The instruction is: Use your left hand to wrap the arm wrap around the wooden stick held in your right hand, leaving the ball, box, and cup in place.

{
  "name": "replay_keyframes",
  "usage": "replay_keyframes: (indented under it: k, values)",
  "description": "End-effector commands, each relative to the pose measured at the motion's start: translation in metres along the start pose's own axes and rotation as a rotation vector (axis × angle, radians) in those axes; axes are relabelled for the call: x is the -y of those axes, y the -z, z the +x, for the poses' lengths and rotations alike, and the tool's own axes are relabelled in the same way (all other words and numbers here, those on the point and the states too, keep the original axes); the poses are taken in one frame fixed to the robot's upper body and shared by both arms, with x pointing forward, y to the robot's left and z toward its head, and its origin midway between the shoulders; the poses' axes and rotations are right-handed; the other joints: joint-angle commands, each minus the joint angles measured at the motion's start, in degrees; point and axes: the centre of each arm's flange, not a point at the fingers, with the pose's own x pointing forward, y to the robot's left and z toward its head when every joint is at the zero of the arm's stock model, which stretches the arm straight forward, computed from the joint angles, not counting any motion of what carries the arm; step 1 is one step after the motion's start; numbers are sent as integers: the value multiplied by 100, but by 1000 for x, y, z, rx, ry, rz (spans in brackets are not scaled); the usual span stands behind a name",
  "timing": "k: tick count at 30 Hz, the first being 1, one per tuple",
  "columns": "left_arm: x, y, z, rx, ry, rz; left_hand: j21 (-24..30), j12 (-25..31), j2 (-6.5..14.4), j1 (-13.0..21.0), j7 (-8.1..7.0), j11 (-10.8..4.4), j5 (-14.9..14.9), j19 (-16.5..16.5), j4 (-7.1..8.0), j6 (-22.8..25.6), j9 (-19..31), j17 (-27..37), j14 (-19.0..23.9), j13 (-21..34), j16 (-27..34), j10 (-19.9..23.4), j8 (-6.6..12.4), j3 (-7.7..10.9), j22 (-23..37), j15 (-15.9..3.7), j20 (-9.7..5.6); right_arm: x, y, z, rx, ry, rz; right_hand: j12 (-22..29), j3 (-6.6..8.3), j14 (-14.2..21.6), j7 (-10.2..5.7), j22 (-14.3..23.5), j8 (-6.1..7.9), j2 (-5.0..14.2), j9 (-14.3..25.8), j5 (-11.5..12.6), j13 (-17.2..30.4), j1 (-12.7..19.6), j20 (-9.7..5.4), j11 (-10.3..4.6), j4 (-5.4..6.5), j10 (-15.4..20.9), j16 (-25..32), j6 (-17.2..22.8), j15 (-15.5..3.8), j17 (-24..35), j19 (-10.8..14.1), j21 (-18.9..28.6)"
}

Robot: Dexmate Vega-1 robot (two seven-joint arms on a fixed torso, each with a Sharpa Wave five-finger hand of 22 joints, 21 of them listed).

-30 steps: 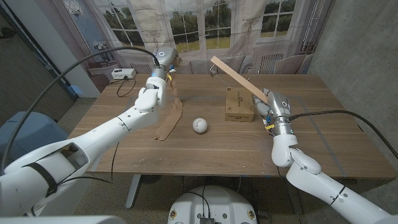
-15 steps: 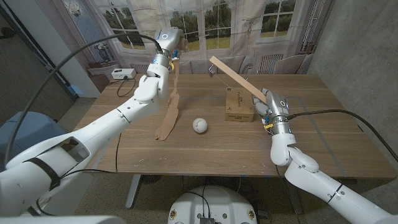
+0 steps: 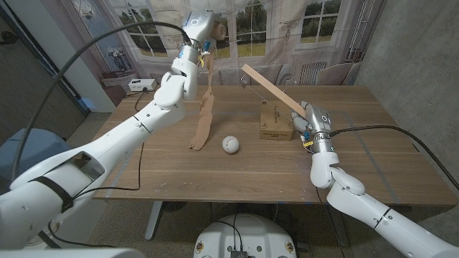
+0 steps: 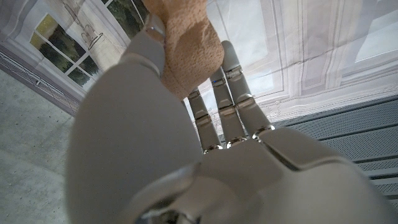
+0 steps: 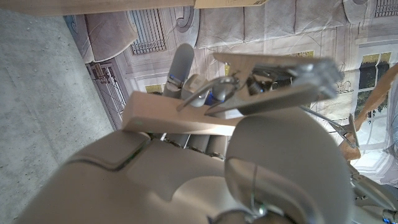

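Observation:
My left hand (image 3: 203, 30) is raised high over the table's far side and pinches the top end of the tan arm wrap (image 3: 204, 118). The wrap hangs down in a long strip, and its lower end touches the table left of the white ball (image 3: 229, 144). In the left wrist view the wrap (image 4: 186, 43) sits between the thumb and fingers of my left hand (image 4: 211, 162). My right hand (image 3: 313, 126) grips the wooden stick (image 3: 272, 89), which slants up and to the left over the cardboard box (image 3: 275, 122). In the right wrist view the stick (image 5: 180, 118) crosses my right hand (image 5: 186, 180).
A metal clip (image 5: 273, 78) is fastened on the stick near my right hand. A white device (image 3: 143, 84) with a cable lies at the table's far left edge. Bare wooden table (image 3: 237, 175) lies in front of the ball and box.
My left hand has risen and drifted right, pulling the wrap up off the table until only its lower end touches. The right hand and stick have stayed still.

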Motion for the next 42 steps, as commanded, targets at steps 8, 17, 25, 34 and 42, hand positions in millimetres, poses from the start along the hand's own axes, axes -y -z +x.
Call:
replay_keyframes:
  k: [8, 17, 25, 34, 42]
  values:
    - [-45, -20, 30, 80, -85, -37, 88, -37, 1226, 1101, 779, -2, 49, 243, 242, 807, 111, 844, 863, 152, -11, 82, -12, 316, -51, -1380, -971, -13, -18, 20, 68, 106, -58, 132, 70, 0, 181, 10, 96, 820, 68, 10, 135, -767, -361, 50, -42, -58, 54, 365, -248, 481, -97, 70]
    - [-58, -21, 37, 103, -101, -45, 125, -80, 1217, 1087, 766, -10, 50, 244, 241, 810, 132, 880, 870, 174, -33, 95, -22, 348, -94, -1402, -976, -21, -26, 45, 85, 136, -78, 195, 87, -11, 164, 8, 148, 808, 69, 10, 98, -735, -375, 31, -84, -62, 59, 359, -251, 480, -115, 127]
    - [-67, -26, 44, 136, -113, -44, 144, -109, 1210, 1077, 767, -15, 52, 236, 239, 812, 143, 905, 867, 195, -51, 95, -32, 370, -114, -1396, -978, -31, -31, 69, 80, 124, -73, 215, 94, 1, 190, 8, 157, 806, 16, 5, 91, -712, -363, 51, -113, -70, 64, 395, -251, 479, -129, 157]
    - [-74, -33, 52, 173, -129, -76, 163, -130, 1203, 1059, 768, -18, 52, 231, 243, 822, 146, 922, 886, 219, -65, 102, -43, 390, -124, -1396, -982, -44, -42, 86, 97, 123, -90, 224, 96, 3, 177, 7, 176, 802, 3, 0, 70, -697, -372, 44, -134, -68, 65, 390, -249, 479, -151, 182]
    - [-83, -41, 56, 202, -136, -61, 187, -163, 1195, 1045, 761, -20, 53, 225, 241, 833, 152, 949, 903, 224, -82, 130, -56, 414, -131, -1403, -989, -52, -47, 97, 95, 104, -112, 247, 98, 9, 172, 4, 201, 801, -1, -5, 77, -685, -382, 36, -151, -66, 66, 397, -250, 479, -149, 208]
